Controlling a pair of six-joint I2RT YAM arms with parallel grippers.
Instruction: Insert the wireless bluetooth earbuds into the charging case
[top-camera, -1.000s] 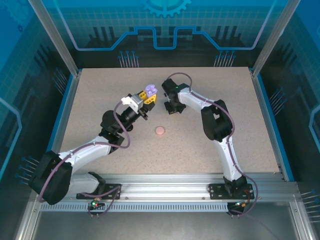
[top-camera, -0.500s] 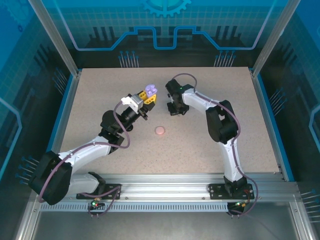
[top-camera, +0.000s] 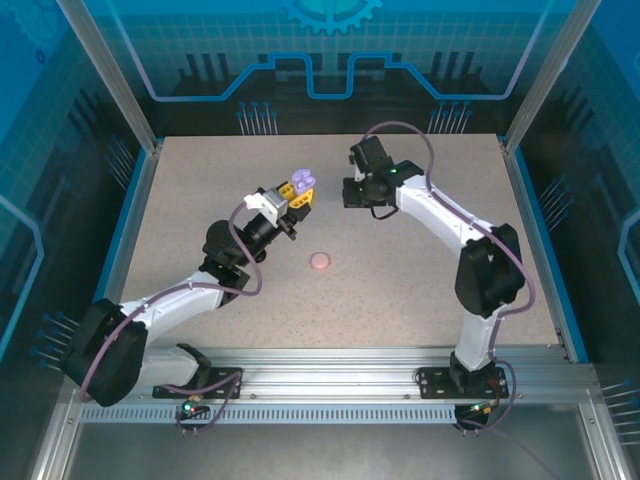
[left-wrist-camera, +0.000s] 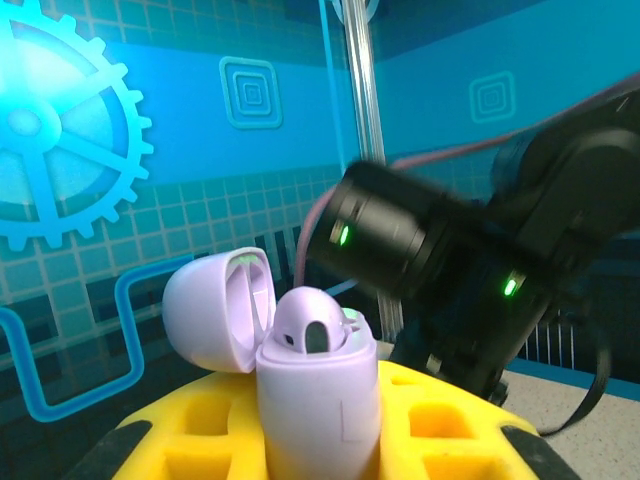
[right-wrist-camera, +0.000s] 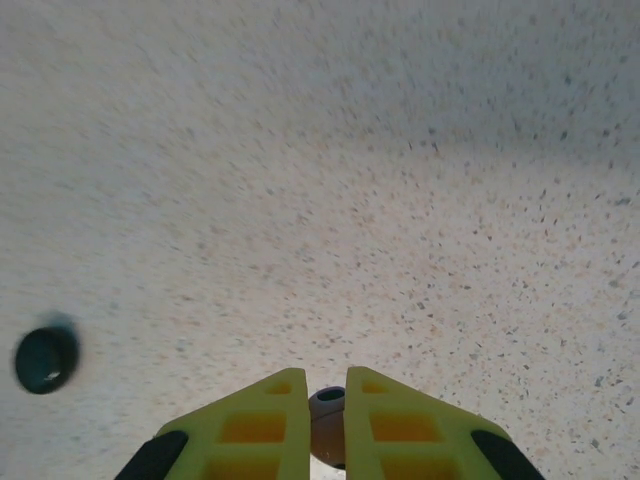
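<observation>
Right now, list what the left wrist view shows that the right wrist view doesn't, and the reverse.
Left wrist: the open purple charging case clamped in the left gripper, the right arm behind it. Right wrist: the right gripper shut on an earbud, a small dark round object on the table. Both: yellow fingers and speckled table.

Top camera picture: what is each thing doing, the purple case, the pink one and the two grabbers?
purple case: lid open, held up off the table.
left gripper: jaws shut on the purple case.
right gripper: jaws shut on an earbud.
earbud: pinched, above the table.
pink case: lying on the table, untouched.
</observation>
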